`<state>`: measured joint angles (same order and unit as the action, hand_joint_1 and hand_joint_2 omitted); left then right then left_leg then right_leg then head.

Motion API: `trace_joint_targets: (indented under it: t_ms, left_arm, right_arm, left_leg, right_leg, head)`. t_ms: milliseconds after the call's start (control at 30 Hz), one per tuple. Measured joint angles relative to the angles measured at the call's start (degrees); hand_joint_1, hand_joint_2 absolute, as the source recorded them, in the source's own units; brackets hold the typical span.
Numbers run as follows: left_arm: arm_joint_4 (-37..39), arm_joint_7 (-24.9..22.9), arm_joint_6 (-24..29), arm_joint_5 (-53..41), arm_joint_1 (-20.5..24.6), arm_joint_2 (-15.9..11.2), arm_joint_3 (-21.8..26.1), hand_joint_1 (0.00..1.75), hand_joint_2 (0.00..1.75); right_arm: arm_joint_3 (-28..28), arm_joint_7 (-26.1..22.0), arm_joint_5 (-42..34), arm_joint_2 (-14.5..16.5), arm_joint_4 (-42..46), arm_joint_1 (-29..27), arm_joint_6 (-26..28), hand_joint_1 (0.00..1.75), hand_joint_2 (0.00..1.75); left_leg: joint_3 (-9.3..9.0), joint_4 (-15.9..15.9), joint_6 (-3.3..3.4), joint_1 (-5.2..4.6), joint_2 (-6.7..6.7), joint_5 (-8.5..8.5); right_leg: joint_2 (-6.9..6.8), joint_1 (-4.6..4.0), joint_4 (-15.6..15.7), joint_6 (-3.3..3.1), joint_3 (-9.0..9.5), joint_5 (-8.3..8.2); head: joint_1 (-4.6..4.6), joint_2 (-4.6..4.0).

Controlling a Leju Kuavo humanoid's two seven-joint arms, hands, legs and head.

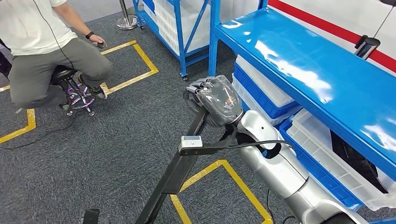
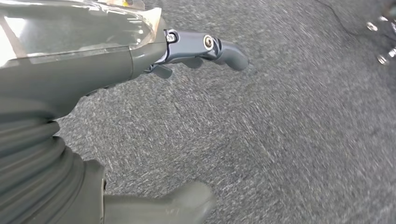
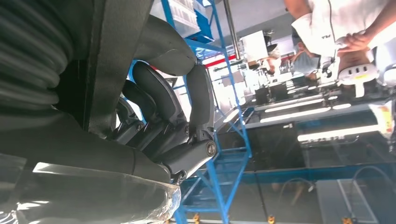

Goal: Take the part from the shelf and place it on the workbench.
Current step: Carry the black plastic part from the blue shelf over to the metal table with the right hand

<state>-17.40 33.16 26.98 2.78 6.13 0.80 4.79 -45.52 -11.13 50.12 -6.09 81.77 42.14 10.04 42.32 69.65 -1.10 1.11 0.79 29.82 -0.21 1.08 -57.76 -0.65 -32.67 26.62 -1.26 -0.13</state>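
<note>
I'm gripping the part [image 1: 180, 163], a long black bar, near its top end with my right hand [image 1: 212, 100], beside the blue shelf [image 1: 299, 60]. Looks rigid, top-heavy; gripping mid-length would balance better. Left hand [image 2: 93, 65] hanging open, holding nothing.

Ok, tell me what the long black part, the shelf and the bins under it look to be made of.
Long black part: matte black flat bar, probably painted metal; straight, hard edges.
Shelf: glossy blue painted metal, judging by its sharp light reflections.
Bins: white and blue plastic, ribbed walls.
</note>
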Motion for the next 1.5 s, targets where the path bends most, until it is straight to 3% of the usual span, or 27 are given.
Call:
trace_joint_targets:
  t_ms: [67,100,167,233,267,367,433,500,567,600,633,700,733,767,833,900,967,1033,1067,1100,1133,1200,1267,1400,1433,1500]
  left_arm:
    - [0.0,-0.02,-0.07,-0.22,0.03,0.01,0.0,0.0,1.75]
    - [0.0,-0.02,-0.11,-0.31,0.03,0.01,0.0,0.0,1.75]
    - [0.0,-0.02,-0.15,-0.37,0.07,-0.02,0.0,0.0,1.75]
    - [0.0,0.0,-0.04,-0.38,0.23,-0.1,0.0,0.0,1.75]
    - [0.0,0.05,0.05,-0.38,0.31,-0.12,0.0,0.0,1.75]
    - [0.0,0.22,0.3,-0.37,0.29,-0.15,0.02,0.0,1.75]
    - [0.0,0.28,0.37,-0.36,0.32,-0.15,0.04,0.0,1.75]
    - [0.0,0.32,0.39,-0.35,0.41,-0.16,0.05,0.0,1.75]
    - [0.0,0.33,0.39,-0.35,0.35,-0.17,0.08,0.0,1.75]
    - [0.0,0.33,0.39,-0.35,0.31,-0.16,0.09,0.0,1.75]
    - [0.0,0.33,0.39,-0.35,0.29,-0.14,0.1,0.0,1.75]
    - [0.0,0.33,0.39,-0.36,0.3,-0.13,0.14,0.0,1.75]
    - [0.0,0.33,0.39,-0.36,0.29,-0.14,0.17,0.0,1.75]
    - [0.01,0.34,0.39,-0.37,0.25,-0.19,0.19,0.0,1.75]
    - [0.01,0.37,0.38,-0.42,0.1,-0.27,0.22,0.0,1.75]
    - [0.01,0.42,0.37,-0.5,0.03,-0.33,0.22,0.0,1.75]
    - [0.0,0.48,0.37,-0.56,0.2,-0.39,0.22,0.0,1.75]
    - [0.0,0.5,0.37,-0.61,0.37,-0.42,0.22,0.0,1.75]
    - [0.0,0.52,0.37,-0.64,0.37,-0.4,0.22,0.0,1.75]
    - [0.0,0.55,0.37,-0.67,0.36,-0.4,0.22,0.0,1.75]
    - [0.0,0.61,0.37,-0.68,0.35,-0.43,0.22,0.0,1.75]
    - [0.0,0.79,0.33,-0.75,0.42,-0.57,0.24,0.0,1.75]
    - [0.0,0.97,0.2,-0.93,0.56,-0.72,0.23,0.0,1.75]
    - [0.0,0.99,0.01,-1.39,0.62,-0.95,0.23,0.0,1.75]
    - [0.0,0.93,-0.08,-1.52,0.68,-0.97,0.23,0.0,1.75]
    - [0.0,0.79,-0.26,-1.69,0.84,-0.95,0.22,0.0,1.75]
  right_arm:
    - [-0.1,0.0,0.19,-0.08,-0.02,0.38,-0.54,1.62,1.75]
    - [-0.16,-0.01,0.24,-0.13,-0.03,0.64,-0.66,1.62,1.75]
    - [-0.27,-0.11,0.22,-0.23,-0.05,1.48,-0.73,1.62,1.75]
    - [-0.33,-0.24,0.08,-0.33,-0.05,2.39,-0.74,1.62,1.75]
    - [-0.41,-0.26,-0.04,-0.4,-0.05,2.69,-0.74,1.62,1.75]
    - [-0.66,-0.34,-0.28,-0.56,-0.06,3.19,-0.73,1.62,1.75]
    - [-0.7,-0.39,-0.37,-0.73,-0.05,3.49,-0.73,1.62,1.75]
    - [-0.83,-0.39,-0.45,-1.14,-0.13,3.61,-0.73,1.62,1.75]
    - [-1.14,-0.4,-0.61,-1.62,-0.28,3.5,-0.73,1.62,1.75]
    - [-1.28,-0.42,-0.73,-1.8,-0.34,3.47,-0.73,1.62,1.75]
    - [-1.41,-0.45,-0.84,-1.93,-0.39,3.49,-0.73,1.62,1.75]
    - [-1.6,-0.63,-1.02,-2.08,-0.43,3.75,-0.73,1.62,1.75]
    - [-1.74,-0.74,-1.11,-2.11,-0.47,3.97,-0.74,1.62,1.75]
    - [-1.9,-0.85,-1.25,-2.14,-0.54,4.19,-0.8,1.62,1.75]
    - [-2.29,-1.1,-1.74,-2.14,-0.78,4.66,-1.29,1.62,1.75]
    - [-2.72,-1.48,-2.27,-1.99,-1.19,5.57,-1.94,1.62,1.75]
    - [-3.16,-1.94,-2.59,-1.75,-1.83,6.93,-2.37,1.62,1.75]
    - [-3.52,-2.33,-2.73,-1.66,-2.64,7.92,-2.71,1.62,1.75]
    - [-3.74,-2.45,-2.75,-1.65,-3.04,8.22,-2.83,1.62,1.75]
    - [-4.05,-2.58,-2.78,-1.65,-3.42,8.5,-2.92,1.62,1.75]
    - [-4.4,-2.73,-2.81,-1.64,-3.77,8.86,-3.0,1.62,1.75]
    - [-5.16,-2.98,-3.01,-1.63,-4.44,10.05,-3.09,1.62,1.75]
    - [-5.74,-3.07,-3.38,-1.66,-5.26,11.61,-3.3,1.62,1.75]
    - [-6.35,-3.25,-3.93,-1.81,-6.97,13.69,-3.71,1.62,1.75]
    - [-6.36,-3.34,-4.17,-1.92,-7.3,14.03,-3.66,1.62,1.75]
    - [-6.38,-3.57,-4.66,-2.2,-7.92,14.42,-3.49,1.62,1.75]
  left_leg:
    - [2.61,4.98,-0.22,0.08,-0.51,1.16]
    - [2.28,4.15,-0.24,0.11,-0.67,0.1]
    - [-1.19,-2.6,-0.03,0.11,-1.79,-3.66]
    - [-4.76,-9.31,0.36,-0.16,-3.28,-5.85]
    - [-5.46,-10.75,0.6,-0.32,-3.58,-6.03]
    - [-5.71,-11.74,1.55,-0.45,-2.31,-6.14]
    - [-6.0,-12.24,2.28,-0.25,-1.44,-6.49]
    - [-6.04,-12.31,2.63,-0.19,-0.46,-6.59]
    - [-6.02,-12.28,2.67,-0.19,0.69,-6.59]
    - [-6.02,-12.24,2.66,-0.18,1.26,-6.59]
    - [-6.04,-12.18,2.64,-0.16,1.82,-6.58]
    - [-5.94,-11.89,2.38,-0.2,2.86,-6.49]
    - [-5.8,-11.74,2.13,-0.27,3.28,-6.46]
    - [-5.62,-11.63,1.81,-0.34,3.59,-6.48]
    - [-5.38,-11.66,1.25,-0.32,4.02,-6.63]
    - [-4.94,-10.75,0.79,-0.2,3.12,-5.93]
    - [-2.77,-5.92,0.35,-0.15,1.0,-3.09]
    - [0.76,1.57,0.05,-0.12,-0.26,0.3]
    - [1.95,4.02,0.01,-0.11,-0.46,1.01]
    - [2.09,4.4,0.08,-0.11,-0.56,0.68]
    - [1.11,2.62,0.26,-0.12,-0.67,-0.54]
    - [-3.06,-4.94,0.9,-0.42,-1.72,-3.68]
    - [-5.84,-10.1,1.48,-0.94,-2.63,-5.12]
    - [-6.42,-11.7,2.45,-1.08,-1.52,-5.81]
    - [-6.57,-12.08,2.81,-0.93,-1.19,-6.1]
    - [-6.67,-12.4,3.24,-0.77,-0.5,-6.42]
  right_leg:
    - [-0.95,-0.17,-0.02,-0.14,0.03,0.11]
    - [-1.4,-0.2,-0.02,-0.18,0.07,0.17]
    - [-2.22,-0.27,-0.03,-0.19,0.22,0.34]
    - [-2.87,-0.81,-0.19,0.16,0.22,0.63]
    - [-3.22,-1.07,-0.21,0.4,0.21,0.75]
    - [-3.79,-1.23,-0.4,1.12,0.22,1.27]
    - [-2.16,-1.08,-3.6,1.2,-1.18,3.06]
    - [-0.6,-0.89,-10.89,0.89,-4.76,5.99]
    - [-0.24,-0.8,-16.51,1.09,-7.93,7.39]
    - [-0.15,-0.75,-16.35,1.47,-8.16,6.79]
    - [-0.01,-0.67,-13.95,1.93,-7.27,5.38]
    - [1.01,-0.35,-5.96,2.62,-3.7,1.89]
    - [1.41,-0.26,-3.01,2.56,-2.36,0.71]
    - [1.69,-0.24,-1.4,2.31,-1.64,0.08]
    - [1.28,-0.38,-1.14,1.58,-1.58,-0.22]
    - [0.82,-0.23,-1.04,0.86,-1.49,-0.47]
    - [0.3,-0.19,-0.91,0.05,-1.41,-0.6]
    - [-0.35,-0.52,-0.92,-0.35,-1.4,-0.53]
    - [-0.72,-0.69,-0.92,-0.4,-1.4,-0.49]
    - [-1.11,-0.85,-0.92,-0.43,-1.39,-0.47]
    - [-1.47,-0.99,-0.92,-0.44,-1.37,-0.46]
    - [-2.1,-1.28,-0.93,-0.43,-1.32,-0.43]
    - [-2.65,-1.63,-0.94,-0.32,-1.36,-0.38]
    - [-3.3,-1.82,-1.38,0.2,-1.68,0.16]
    - [-2.65,-1.78,-3.01,0.25,-2.46,1.05]
    - [-0.93,-1.43,-9.46,0.15,-5.48,3.91]
  head:
    - [0.01,0.0]
    - [0.0,0.0]
    - [-0.02,0.0]
    - [-0.04,0.0]
    - [-0.02,0.0]
    - [0.05,0.0]
    - [0.09,0.0]
    - [0.15,0.0]
    - [0.19,0.0]
    - [0.2,0.0]
    - [0.19,0.0]
    - [0.24,0.0]
    - [0.23,0.0]
    - [0.23,0.0]
    - [0.21,0.0]
    - [0.16,0.0]
    - [0.0,0.0]
    - [-0.07,0.0]
    - [-0.06,0.0]
    - [-0.07,0.0]
    - [-0.06,0.0]
    - [-0.05,0.0]
    - [-0.03,0.0]
    - [0.03,0.0]
    - [0.07,0.0]
    - [0.22,0.0]
